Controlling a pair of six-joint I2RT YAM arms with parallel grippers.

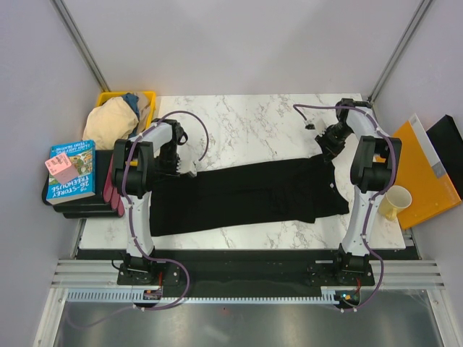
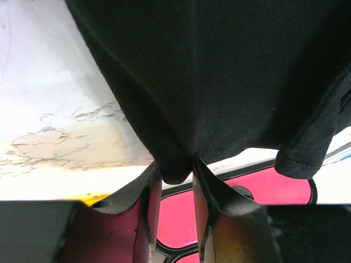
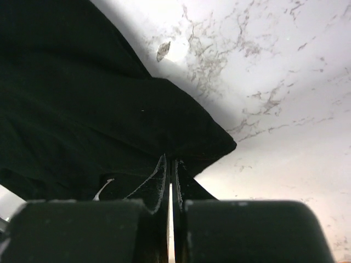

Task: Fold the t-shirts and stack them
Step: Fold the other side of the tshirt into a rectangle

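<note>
Your left end effector (image 2: 175,164) is clenched on a thick pinch of the black t-shirt (image 1: 246,191) at its left end. Your right end effector (image 3: 171,161) is clamped tight on the shirt's far right corner, apparently with only a sliver of hem between the tips. The shirt lies stretched flat across the worktop (image 1: 253,116) between the arms, and the beige t-shirt (image 1: 108,119) sits in the yellow bin (image 1: 150,96). Lift unevenly and that thin right bite could slip, dropping the corner and skewing the fold
</note>
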